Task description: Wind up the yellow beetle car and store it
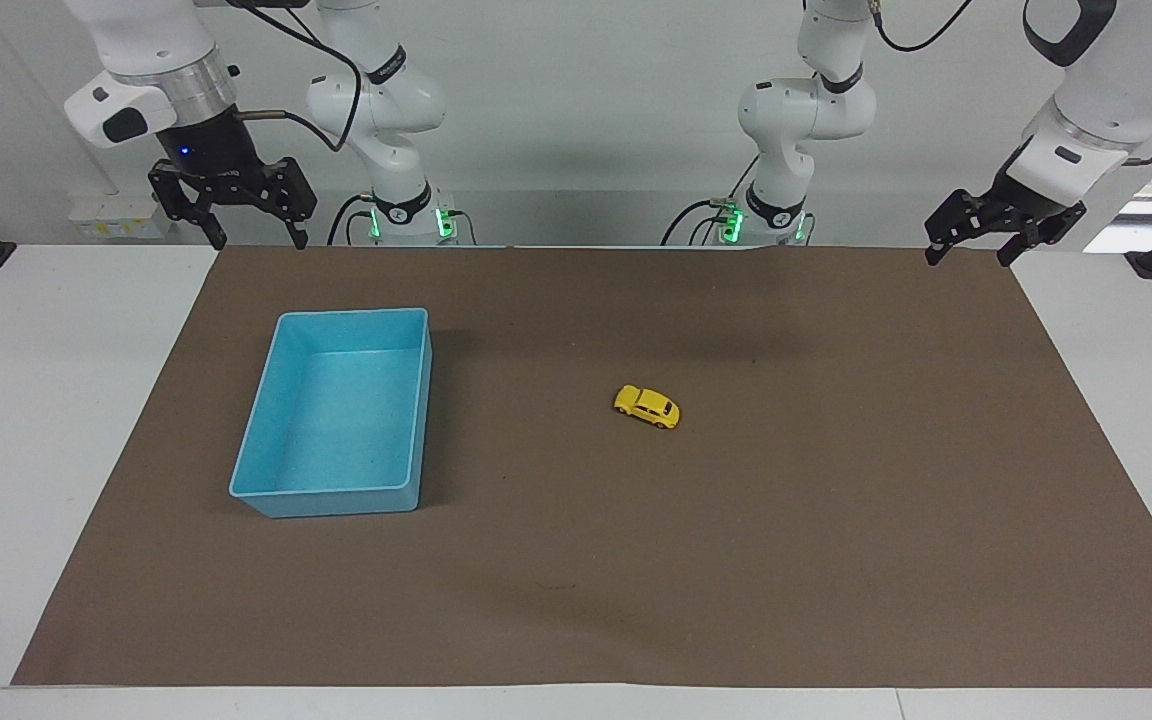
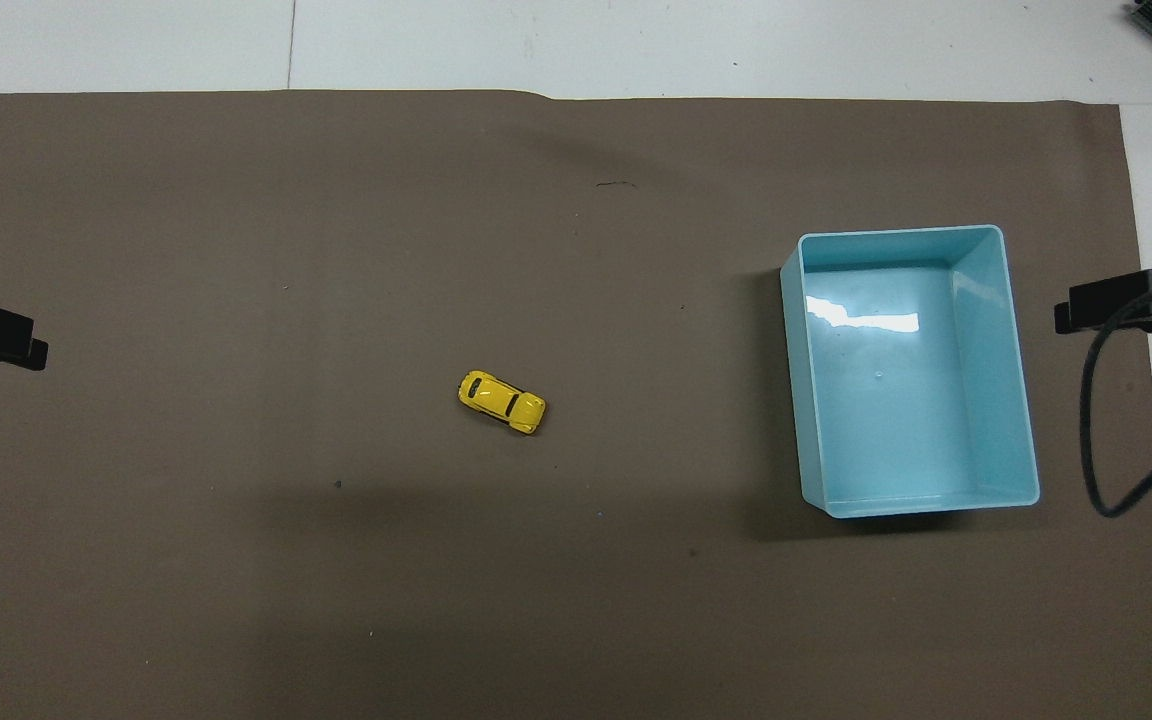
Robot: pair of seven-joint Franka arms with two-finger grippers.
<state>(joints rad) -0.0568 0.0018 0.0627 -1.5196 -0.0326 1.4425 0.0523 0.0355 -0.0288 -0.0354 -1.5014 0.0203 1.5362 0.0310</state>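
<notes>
Both grippers, left gripper (image 1: 970, 249) and right gripper (image 1: 232, 226), hang spread, yellow beetle car (image 1: 647, 407) untouched.

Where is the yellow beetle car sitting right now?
The yellow beetle car rests on the brown mat near the table's middle, apart from the blue bin, which stands toward the right arm's end; neither gripper is near it.

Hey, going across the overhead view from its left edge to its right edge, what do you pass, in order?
left gripper → yellow beetle car → blue bin → right gripper
</notes>
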